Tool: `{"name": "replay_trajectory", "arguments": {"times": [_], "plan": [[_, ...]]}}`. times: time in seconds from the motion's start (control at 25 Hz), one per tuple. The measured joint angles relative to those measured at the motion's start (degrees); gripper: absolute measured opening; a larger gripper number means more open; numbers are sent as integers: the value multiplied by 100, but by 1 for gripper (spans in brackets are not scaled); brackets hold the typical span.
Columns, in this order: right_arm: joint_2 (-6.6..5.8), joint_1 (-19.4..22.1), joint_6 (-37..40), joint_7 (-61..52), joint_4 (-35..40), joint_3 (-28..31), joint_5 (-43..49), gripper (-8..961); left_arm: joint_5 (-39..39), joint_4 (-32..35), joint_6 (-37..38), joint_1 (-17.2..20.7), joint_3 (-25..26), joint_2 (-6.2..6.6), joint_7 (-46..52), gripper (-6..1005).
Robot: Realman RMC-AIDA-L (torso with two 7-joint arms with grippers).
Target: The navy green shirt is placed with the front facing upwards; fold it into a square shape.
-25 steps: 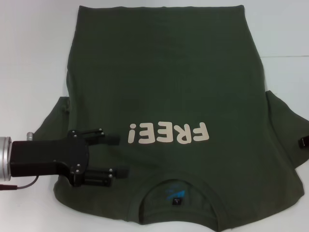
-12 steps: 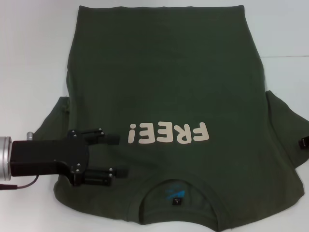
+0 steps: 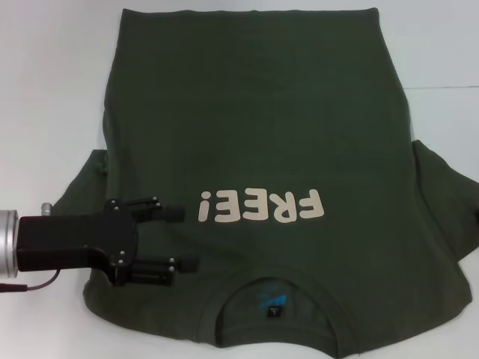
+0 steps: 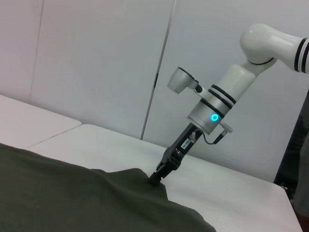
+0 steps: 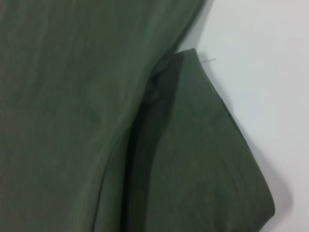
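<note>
The navy green shirt [image 3: 262,127] lies flat, front up, with cream letters [image 3: 262,206] on the chest. Its collar and blue label [image 3: 271,303] are at the near edge. My left gripper [image 3: 182,238] hovers open over the shirt's near-left shoulder, beside the letters, with nothing between its fingers. In the left wrist view my right gripper [image 4: 155,180] points down with its tip at the edge of the shirt [image 4: 72,198], where the cloth rises in a small peak. It is outside the head view. The right wrist view shows a sleeve of the shirt [image 5: 203,159] on the table.
The white table [image 3: 45,90] surrounds the shirt on the left, right and far sides. A seam splits the tabletop [image 4: 58,133] in the left wrist view. A pale wall [image 4: 96,58] stands behind the right arm.
The right gripper's tip, seen at the right edge of the head view before, has gone out of that view. The left gripper has hardly shifted.
</note>
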State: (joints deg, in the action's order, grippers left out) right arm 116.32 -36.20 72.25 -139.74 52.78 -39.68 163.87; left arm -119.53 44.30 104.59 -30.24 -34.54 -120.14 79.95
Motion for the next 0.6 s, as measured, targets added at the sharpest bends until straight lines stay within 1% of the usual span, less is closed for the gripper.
{"name": "replay_trajectory", "arguments": {"times": [0.12,0.24,0.32,0.52,0.6], "plan": [[-5,-1,0,0,27,-17,12,29,0,0,-11,0,0,0,1,880],[-30,43,9,-1,139,-17,22,13,0,0,-35,-4,0,0,4,880],[-69,110,16,0,244,13,63,3,0,0,-52,-12,0,0,13,880],[-184,271,-38,-3,531,227,213,13,-15,0,-67,-19,-10,0,56,880],[-207,286,-52,18,635,315,234,18,-31,0,-70,-28,-18,0,56,880]]}}
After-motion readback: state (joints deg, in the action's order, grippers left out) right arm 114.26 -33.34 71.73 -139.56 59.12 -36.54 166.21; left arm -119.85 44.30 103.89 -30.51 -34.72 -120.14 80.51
